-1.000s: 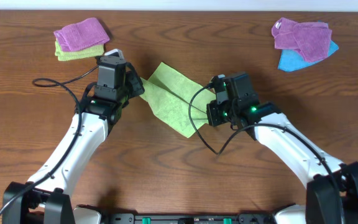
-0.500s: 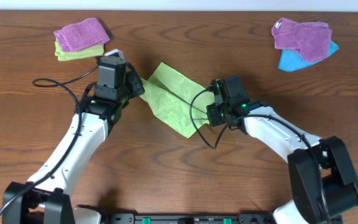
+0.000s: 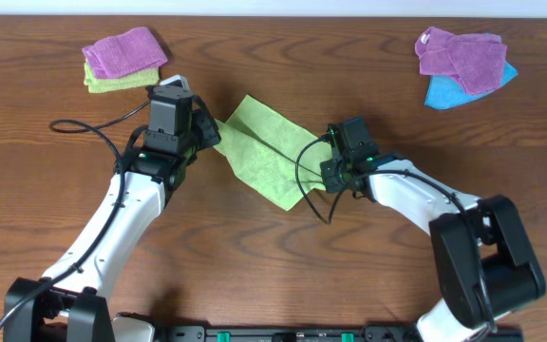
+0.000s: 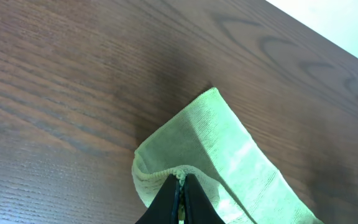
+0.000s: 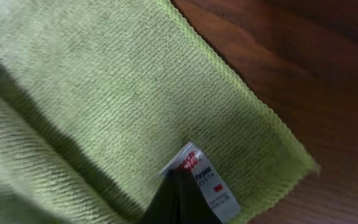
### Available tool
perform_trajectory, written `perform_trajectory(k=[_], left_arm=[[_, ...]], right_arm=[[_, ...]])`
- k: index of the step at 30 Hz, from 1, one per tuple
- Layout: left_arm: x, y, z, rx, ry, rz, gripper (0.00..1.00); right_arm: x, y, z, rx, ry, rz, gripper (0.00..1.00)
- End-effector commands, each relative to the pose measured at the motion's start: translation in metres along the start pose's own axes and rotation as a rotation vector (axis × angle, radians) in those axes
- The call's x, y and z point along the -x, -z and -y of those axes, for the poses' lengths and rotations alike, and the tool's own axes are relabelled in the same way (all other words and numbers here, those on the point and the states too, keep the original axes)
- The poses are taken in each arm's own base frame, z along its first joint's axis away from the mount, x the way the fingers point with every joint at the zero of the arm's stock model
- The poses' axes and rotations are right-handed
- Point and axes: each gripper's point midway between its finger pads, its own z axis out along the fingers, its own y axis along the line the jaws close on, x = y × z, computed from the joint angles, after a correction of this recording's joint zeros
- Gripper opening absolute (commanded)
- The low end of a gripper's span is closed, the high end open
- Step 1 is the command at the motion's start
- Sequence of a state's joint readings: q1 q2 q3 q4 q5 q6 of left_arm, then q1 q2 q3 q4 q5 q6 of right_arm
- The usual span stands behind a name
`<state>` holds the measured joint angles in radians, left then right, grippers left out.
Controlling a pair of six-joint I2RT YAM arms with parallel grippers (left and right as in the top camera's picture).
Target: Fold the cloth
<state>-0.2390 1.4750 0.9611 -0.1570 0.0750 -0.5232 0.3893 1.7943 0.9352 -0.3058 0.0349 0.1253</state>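
Cloth (image 3: 259, 152): doubled, lying diagonal.
Left gripper (image 4: 180, 185): pinched on cloth edge.
Right gripper (image 5: 176, 188): shut, empty, on cloth at white tag (image 5: 201, 179).
Advice: grip tag end too, then lift both ends level, hold fabric taut.

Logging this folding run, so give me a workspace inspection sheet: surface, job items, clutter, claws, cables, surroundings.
Surface: brown wooden table.
Job's things: cloth, partly folded, diagonal between the arms; white tag showing.
Clutter: purple towel on yellow-green towel, far left; purple towels on blue towel, far right.
Claws: left claw shut on cloth; right claw shut, empty, on cloth at tag.
Cables: black cables loop beside both arms.
Surroundings: pale strip beyond far edge.
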Motion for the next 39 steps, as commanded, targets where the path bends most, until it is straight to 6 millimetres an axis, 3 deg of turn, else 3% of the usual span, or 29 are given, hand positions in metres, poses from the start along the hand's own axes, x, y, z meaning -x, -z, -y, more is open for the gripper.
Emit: perform_trajectory(k=[1,7,13,19,24,31,35,39], left_arm=[[0.012,0.007,0.006,-0.018,-0.005,0.028,0.06],[0.010,0.007,0.006,-0.015,-0.004,0.020,0.06],[-0.011,0.008,0.004,-0.019,-0.002,-0.073,0.06],[-0.044,0.012,-0.004,0.000,0.008,-0.220,0.06],[-0.080,0.019,0.016,-0.034,-0.040,-0.331,0.06],[-0.107,0.023,0.039,-0.032,-0.153,-0.350,0.06],[-0.109,0.024,0.030,0.029,-0.173,-0.346,0.06],[-0.110,0.027,0.007,0.141,-0.191,-0.343,0.06]], right_arm=[[0.002,-0.008,0.007,-0.026,0.002,-0.002,0.01],[0.010,-0.018,0.022,-0.061,-0.028,0.028,0.01],[0.027,-0.040,0.044,-0.057,-0.065,0.008,0.01],[0.070,-0.054,0.048,-0.061,-0.032,0.031,0.01],[0.111,-0.047,0.064,-0.087,-0.055,0.103,0.01],[0.140,-0.030,0.106,-0.144,-0.120,0.167,0.01],[0.141,-0.025,0.110,-0.135,-0.131,0.148,0.01],[0.140,-0.020,0.107,-0.132,-0.126,0.116,0.01]])
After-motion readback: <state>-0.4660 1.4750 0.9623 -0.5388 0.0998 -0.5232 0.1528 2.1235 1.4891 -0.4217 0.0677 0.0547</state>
